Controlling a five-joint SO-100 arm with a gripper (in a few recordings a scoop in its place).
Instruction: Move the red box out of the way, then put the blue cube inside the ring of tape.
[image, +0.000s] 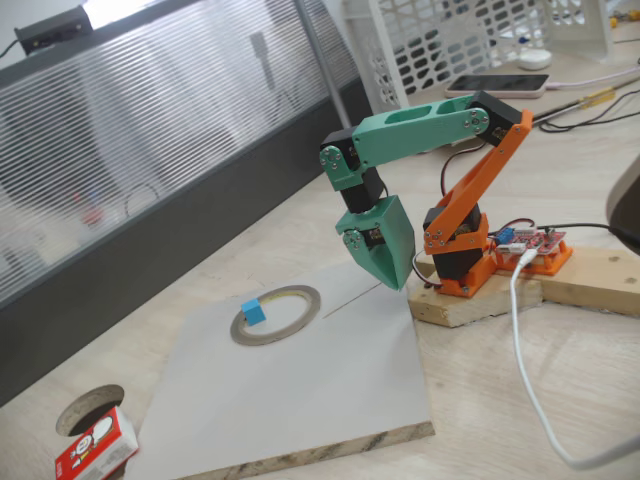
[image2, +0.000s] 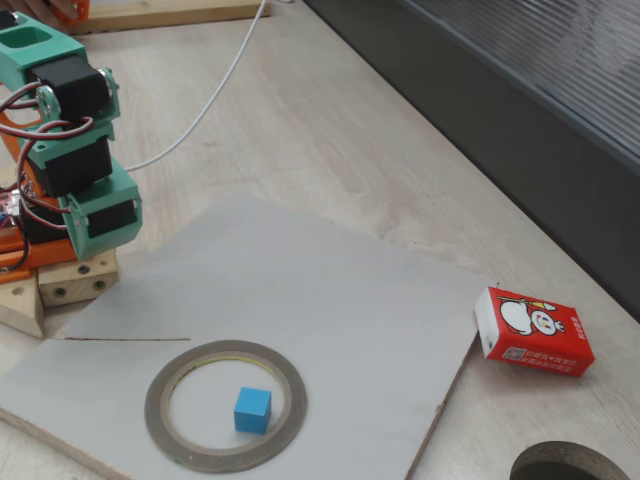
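The blue cube (image: 254, 311) (image2: 252, 410) sits inside the ring of tape (image: 262, 340) (image2: 295, 400), which lies flat on a grey board (image: 300, 390) (image2: 330, 300). The red box (image: 97, 448) (image2: 533, 331), with its white snowman face up, lies off the board on the wooden table. In a fixed view it rests beside a round hole. My green gripper (image: 388, 278) hangs tip-down above the board's far edge, well apart from the ring. Its jaws are shut with nothing between them.
A round hole (image: 88, 408) (image2: 565, 465) is cut through the table near the red box. The arm's orange base (image: 460, 255) stands on a wooden block. A white cable (image: 525, 370) trails across the table. A white basket (image: 450, 40) and a phone (image: 497, 85) lie behind.
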